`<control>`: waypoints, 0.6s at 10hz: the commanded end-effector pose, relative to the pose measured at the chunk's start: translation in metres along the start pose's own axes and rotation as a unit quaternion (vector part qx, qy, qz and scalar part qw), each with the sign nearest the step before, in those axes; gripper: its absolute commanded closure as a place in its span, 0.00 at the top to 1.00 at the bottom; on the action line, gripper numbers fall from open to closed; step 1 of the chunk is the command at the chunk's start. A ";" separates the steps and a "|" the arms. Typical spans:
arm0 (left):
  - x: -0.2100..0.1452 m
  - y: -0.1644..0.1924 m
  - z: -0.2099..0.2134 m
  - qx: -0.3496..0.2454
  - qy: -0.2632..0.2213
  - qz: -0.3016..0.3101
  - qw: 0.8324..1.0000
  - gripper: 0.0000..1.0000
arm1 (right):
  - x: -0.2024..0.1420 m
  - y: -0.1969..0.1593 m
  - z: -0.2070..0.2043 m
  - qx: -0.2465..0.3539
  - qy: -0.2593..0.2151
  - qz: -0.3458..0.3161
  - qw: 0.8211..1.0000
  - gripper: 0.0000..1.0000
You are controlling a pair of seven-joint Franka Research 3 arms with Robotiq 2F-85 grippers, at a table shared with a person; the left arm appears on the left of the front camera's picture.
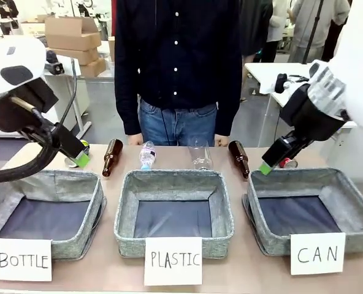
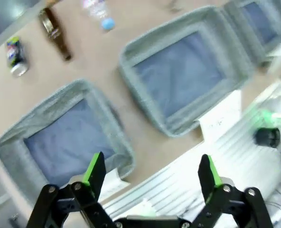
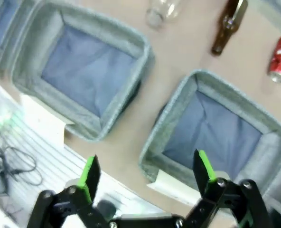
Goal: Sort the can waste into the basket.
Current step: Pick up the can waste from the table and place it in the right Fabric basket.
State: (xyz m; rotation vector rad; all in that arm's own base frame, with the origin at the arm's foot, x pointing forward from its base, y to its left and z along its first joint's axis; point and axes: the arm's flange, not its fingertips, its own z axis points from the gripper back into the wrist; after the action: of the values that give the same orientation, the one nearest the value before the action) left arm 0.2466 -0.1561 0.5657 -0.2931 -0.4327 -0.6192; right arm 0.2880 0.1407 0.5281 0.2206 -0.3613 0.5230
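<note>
CAN basket (image 1: 358, 199) front right; red can (image 1: 287, 163) just behind right pincer (image 1: 265, 167), spread apart; left pincer (image 2: 150, 173) spread too.

We note red can (image 3: 280, 59) with white marks lying on side on bench, just beyond far rim of basket (image 1: 273, 242), outside it. Black can (image 2: 14, 56), silver ends, looks to lie on side at bench's left end, well apart from basket. Basket grey, woven, square, upright, dark lining showing, white card (image 1: 317, 253) lettered "CAN" on near wall.
</note>
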 end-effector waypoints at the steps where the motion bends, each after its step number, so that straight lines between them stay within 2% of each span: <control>1: -0.017 0.055 0.018 -0.278 -0.062 0.037 0.958 1.00 | -0.037 -0.053 0.031 0.206 -0.128 -0.158 0.957 1.00; 2: -0.028 0.086 0.017 -0.380 -0.103 0.088 0.915 1.00 | -0.051 -0.075 0.044 0.336 -0.135 -0.238 0.901 1.00; 3: -0.044 0.112 0.013 -0.437 -0.142 0.123 0.880 1.00 | -0.062 -0.090 0.047 0.410 -0.133 -0.278 0.858 1.00; 4: -0.058 0.133 0.009 -0.465 -0.165 0.158 0.855 1.00 | -0.069 -0.100 0.047 0.441 -0.138 -0.293 0.837 1.00; 6: -0.069 0.161 -0.003 -0.488 -0.179 0.193 0.832 1.00 | -0.075 -0.109 0.045 0.441 -0.148 -0.310 0.829 1.00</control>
State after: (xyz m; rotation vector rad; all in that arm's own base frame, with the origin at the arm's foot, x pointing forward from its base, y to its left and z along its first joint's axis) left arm 0.3001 0.0133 0.5361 -1.3298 -0.4374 -0.4626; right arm 0.2824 -0.0126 0.5539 1.1707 -0.2917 0.0931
